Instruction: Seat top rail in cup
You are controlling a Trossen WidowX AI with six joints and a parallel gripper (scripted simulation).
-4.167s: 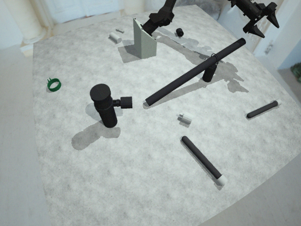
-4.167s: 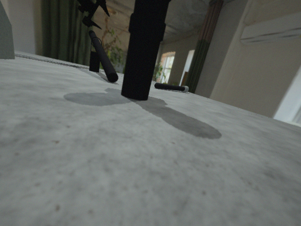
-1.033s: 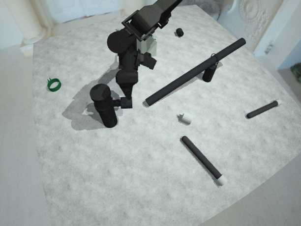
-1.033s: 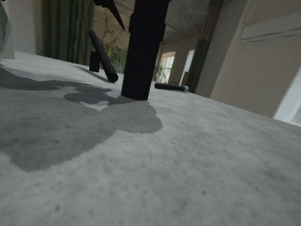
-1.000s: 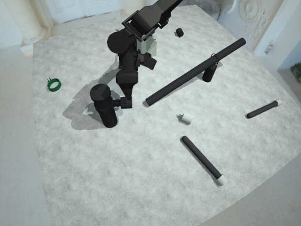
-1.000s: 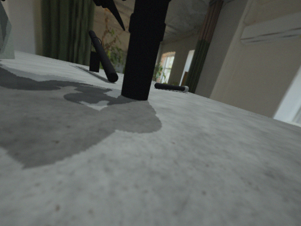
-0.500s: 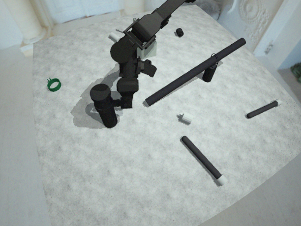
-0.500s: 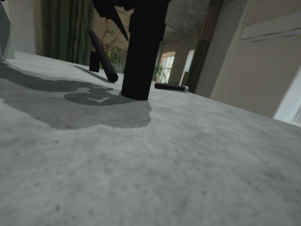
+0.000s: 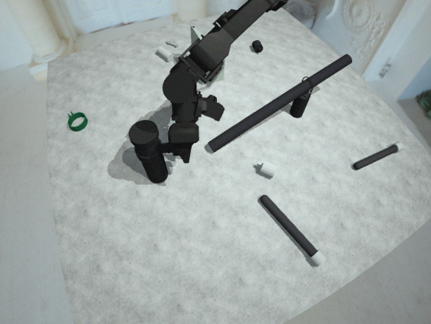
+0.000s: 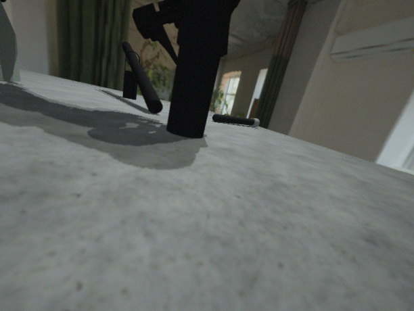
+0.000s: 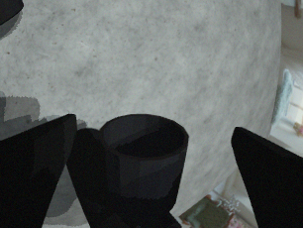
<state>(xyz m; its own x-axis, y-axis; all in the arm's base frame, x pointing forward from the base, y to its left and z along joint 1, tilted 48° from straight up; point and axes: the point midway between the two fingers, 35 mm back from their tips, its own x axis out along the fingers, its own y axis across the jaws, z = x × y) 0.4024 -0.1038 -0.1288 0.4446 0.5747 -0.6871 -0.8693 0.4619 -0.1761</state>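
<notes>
The big black post [image 9: 155,171] [image 10: 193,98] stands upright, its brace band [image 9: 148,151] just below the cap. The hollow rail-end cup [image 11: 144,178] is on the band's side; its mouth shows empty in the wrist view. The dark rail [image 9: 260,112] [image 10: 141,76] runs through the wire loop above the short post [image 9: 299,108] [image 10: 130,86] and slopes down to its cut end, close to the table and apart from the cup. My gripper [image 11: 157,129] is open and empty, fingertips on either side of the cup. The top view hides part of fingers and cup.
Two loose dark rods [image 9: 290,227] [image 9: 375,158] with white ends lie to the right. A white fitting [image 9: 268,170] lies near the rail, another white piece [image 9: 164,53] at the back. A green ring [image 9: 74,129] is at left, a small black piece [image 9: 258,46] behind.
</notes>
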